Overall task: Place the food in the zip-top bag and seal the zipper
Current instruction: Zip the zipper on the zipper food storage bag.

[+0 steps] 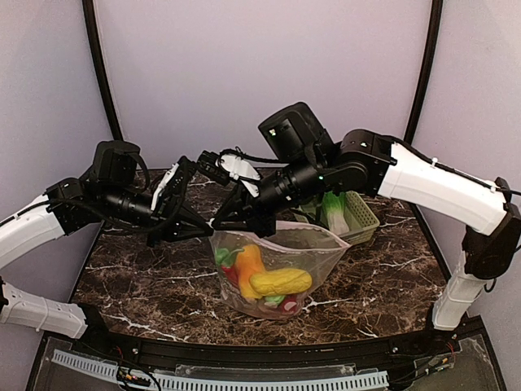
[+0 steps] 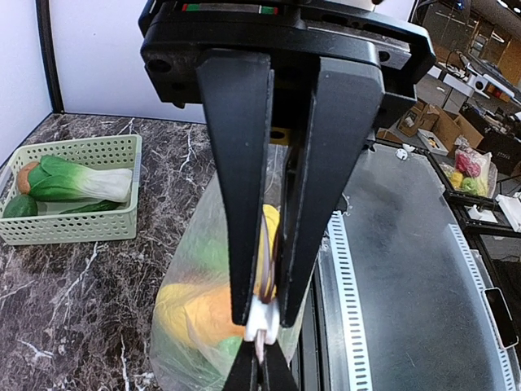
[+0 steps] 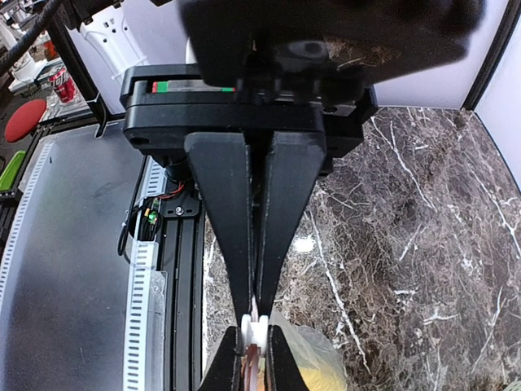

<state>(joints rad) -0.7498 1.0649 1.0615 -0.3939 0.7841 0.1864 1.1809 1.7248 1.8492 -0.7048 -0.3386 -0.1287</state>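
Observation:
The zip-top bag [image 1: 319, 244] lies mid-table with food in it: yellow corn [image 1: 281, 282], an orange piece [image 1: 248, 265], and red and green pieces beneath. Both grippers meet at the left end of the zipper [image 1: 269, 239]. My left gripper [image 1: 203, 230] is shut on the pink strip [image 2: 269, 269]. My right gripper [image 1: 222, 226] is shut on the same strip from the other side. A small white slider [image 2: 262, 324] sits between their tips; it also shows in the right wrist view [image 3: 256, 330]. The bag [image 2: 191, 277] hangs below the fingers. Bok choy [image 1: 334, 208] lies in the basket.
The pale green lattice basket [image 1: 364, 218] stands at the back right, just behind the bag. In the left wrist view the basket [image 2: 73, 226] holds bok choy [image 2: 81, 183] and dark green pieces. A black rail runs along the table's near edge [image 1: 269, 350].

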